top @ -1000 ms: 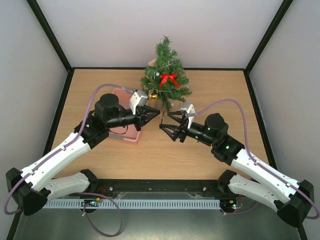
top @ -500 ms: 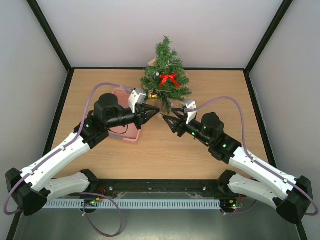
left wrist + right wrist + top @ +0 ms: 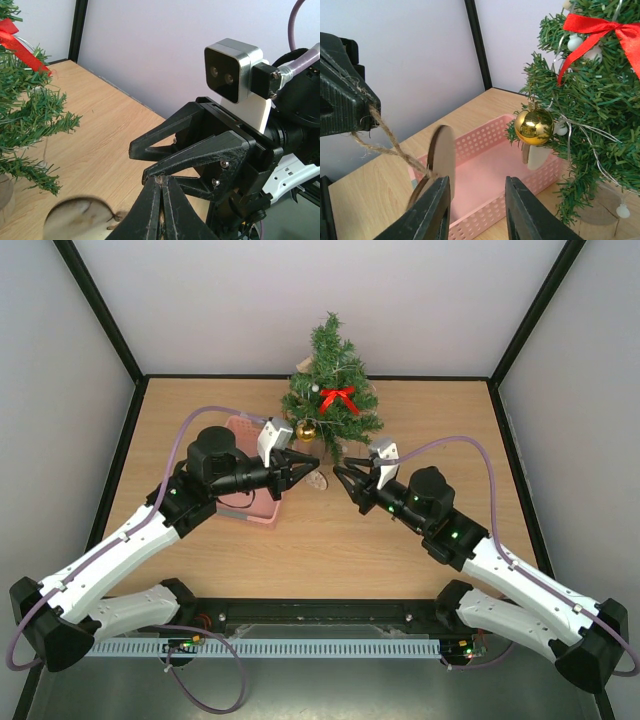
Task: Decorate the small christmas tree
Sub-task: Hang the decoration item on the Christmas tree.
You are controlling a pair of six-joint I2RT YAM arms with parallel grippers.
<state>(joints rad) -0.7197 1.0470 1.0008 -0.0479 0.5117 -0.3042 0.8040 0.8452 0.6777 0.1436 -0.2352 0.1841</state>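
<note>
From above, the small christmas tree [image 3: 332, 390] stands at the far side of the table, just beyond the tips of both claws. It already carries a red bow [image 3: 339, 397], a gold ball [image 3: 306, 428] and some small white beads. The left claw [image 3: 306, 461] is closed, and a wooden disc [image 3: 318, 481] hangs just below its tips. The right claw [image 3: 344, 480] points at this disc from the other side, very near. A pink basket [image 3: 250, 508] lies under the left arm, behind the left claw.

In the left wrist view, the left claw [image 3: 160, 192] has its fingers pressed together to a point. The wooden disc [image 3: 75, 219] hangs blurred just beside them. The right claw [image 3: 140, 161] faces it closely, with a gap between its fingers. The tree [image 3: 25, 115] is to the left of both.

In the right wrist view, the right claw [image 3: 472, 210] is partly open and nothing sits between its fingers. The wooden disc [image 3: 442, 155] hangs on edge just above its left finger. The twine [image 3: 385, 145] runs from the disc up to the left claw [image 3: 347, 102], which pinches it. The tree [image 3: 590, 100] is on the right, and the pink basket [image 3: 490, 170] is straight ahead.

In my judgement the tree is partly decorated. The disc is not yet hung on a branch. Whether more ornaments wait in the basket, I cannot tell.
</note>
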